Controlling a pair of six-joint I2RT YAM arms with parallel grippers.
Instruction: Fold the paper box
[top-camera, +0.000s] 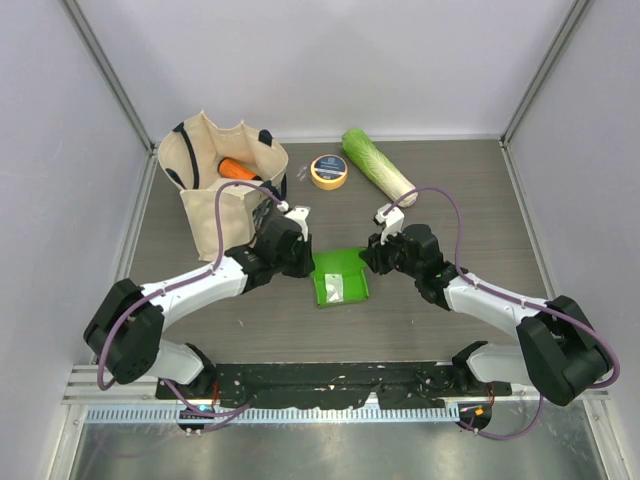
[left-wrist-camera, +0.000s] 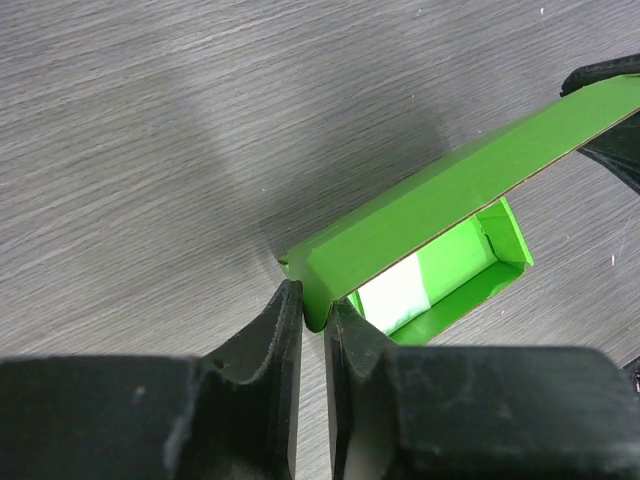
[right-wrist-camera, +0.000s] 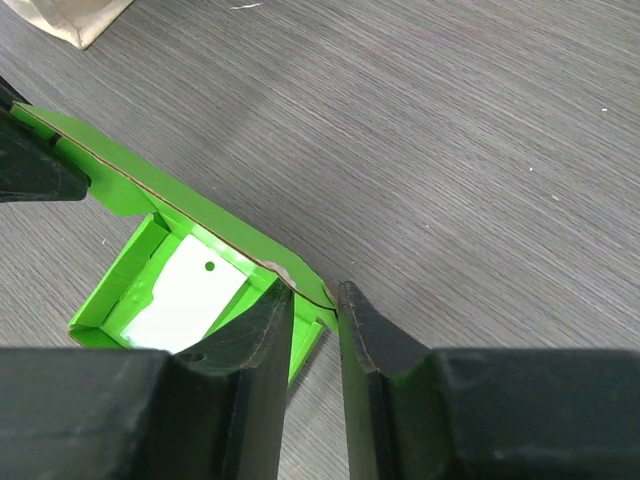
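Observation:
The paper box (top-camera: 340, 285) is bright green card, lying open in the middle of the table with a white label (right-wrist-camera: 190, 290) inside. Its long back flap (left-wrist-camera: 430, 200) stands raised between the two arms. My left gripper (top-camera: 308, 262) is at the flap's left end, and in the left wrist view (left-wrist-camera: 315, 305) its tips pinch the flap's folded corner. At the flap's right end is my right gripper (top-camera: 368, 258). In the right wrist view (right-wrist-camera: 313, 300) its jaws stand a narrow gap apart with the flap's (right-wrist-camera: 190, 215) corner lying across the tips; a firm pinch does not show.
A cream tote bag (top-camera: 215, 180) with an orange thing (top-camera: 238, 168) inside stands at the back left, close behind the left arm. A yellow tape roll (top-camera: 329, 171) and a long pale-green cabbage (top-camera: 377, 162) lie at the back. Walls close in both sides.

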